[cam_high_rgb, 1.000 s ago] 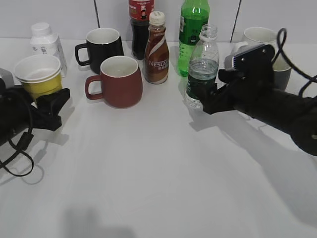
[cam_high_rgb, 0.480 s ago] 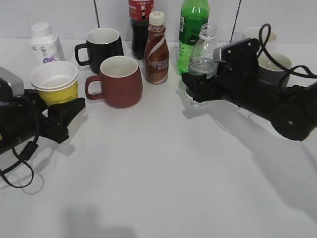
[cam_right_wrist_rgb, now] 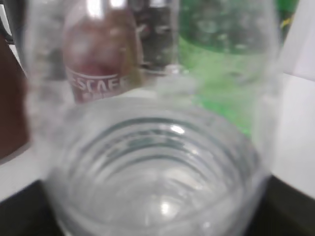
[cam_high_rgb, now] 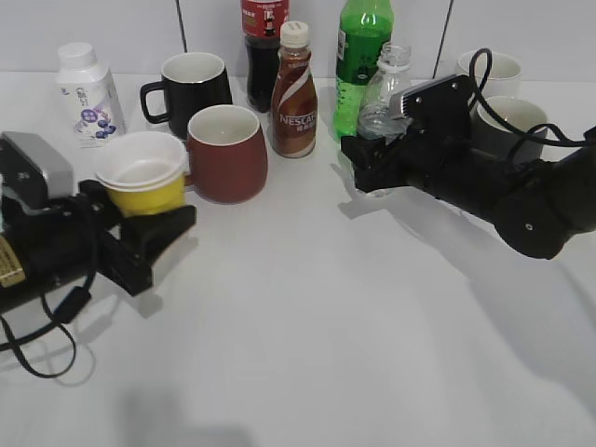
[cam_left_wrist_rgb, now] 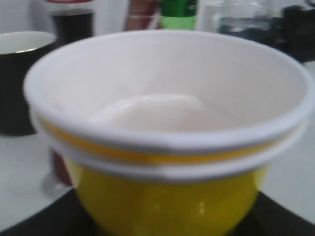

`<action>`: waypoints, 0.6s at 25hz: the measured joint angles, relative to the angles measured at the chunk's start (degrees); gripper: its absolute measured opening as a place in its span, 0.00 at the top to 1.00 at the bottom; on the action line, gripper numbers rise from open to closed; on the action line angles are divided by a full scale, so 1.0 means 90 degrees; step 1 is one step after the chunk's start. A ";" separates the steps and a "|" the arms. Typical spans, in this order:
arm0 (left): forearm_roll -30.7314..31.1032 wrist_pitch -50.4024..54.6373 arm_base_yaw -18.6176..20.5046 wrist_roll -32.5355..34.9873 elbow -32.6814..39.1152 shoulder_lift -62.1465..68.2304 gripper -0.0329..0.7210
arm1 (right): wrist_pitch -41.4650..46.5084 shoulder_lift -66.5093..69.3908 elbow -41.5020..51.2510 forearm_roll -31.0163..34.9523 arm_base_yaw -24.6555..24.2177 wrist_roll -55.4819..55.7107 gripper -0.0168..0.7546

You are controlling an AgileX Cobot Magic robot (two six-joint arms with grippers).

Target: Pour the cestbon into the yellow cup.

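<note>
While the left gripper (cam_high_rgb: 154, 233) has its jaws wrapped around the lower half of the yellow cup (cam_high_rgb: 144, 173), the cup sits upright in its grip, clear of the white table (cam_high_rgb: 307, 335), just in front-left of the maroon mug (cam_high_rgb: 226, 152). From the left wrist view the yellow cup (cam_left_wrist_rgb: 162, 142) fills pretty much the whole frame, white rim and white inside, and the black jaw parts only peek out at the bottom corners.

Over on the other side, the right gripper (cam_high_rgb: 372, 160) is clamped on the cestbon (cam_high_rgb: 384, 93) down low, so only the clear shoulder and the open neck stick out above the black gripper body. The bottle looks roughly upright, maybe tilted a touch, and I honestly can't tell if its base is on the table since the arm hides it. It's right beside the green soda bottle (cam_high_rgb: 361, 56). The right wrist view is just a blurry close-up of the cestbon (cam_right_wrist_rgb: 152, 147) with water inside, and you can read the Nescafe bottle (cam_right_wrist_rgb: 98, 69) label through the plastic.

Cup and bottle are well apart, with the maroon mug and Nescafe bottle (cam_high_rgb: 294, 91) between them. Back row also has a black mug (cam_high_rgb: 191, 89), a cola bottle (cam_high_rgb: 264, 47) and a small white bottle (cam_high_rgb: 86, 93).
</note>
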 joint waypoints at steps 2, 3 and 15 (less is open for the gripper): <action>0.0007 0.0000 -0.0202 0.0000 0.0000 0.0000 0.39 | -0.0015 0.0000 0.0000 0.0000 0.0000 0.0000 0.38; 0.0012 0.0000 -0.0289 0.0000 0.0000 0.0000 0.39 | -0.0032 0.0000 0.0000 0.0000 0.0000 0.0000 0.38; 0.0032 0.0000 -0.1394 -0.0014 -0.0431 0.0000 0.39 | -0.0361 -0.0090 0.0006 -0.0391 0.0000 -0.0474 0.38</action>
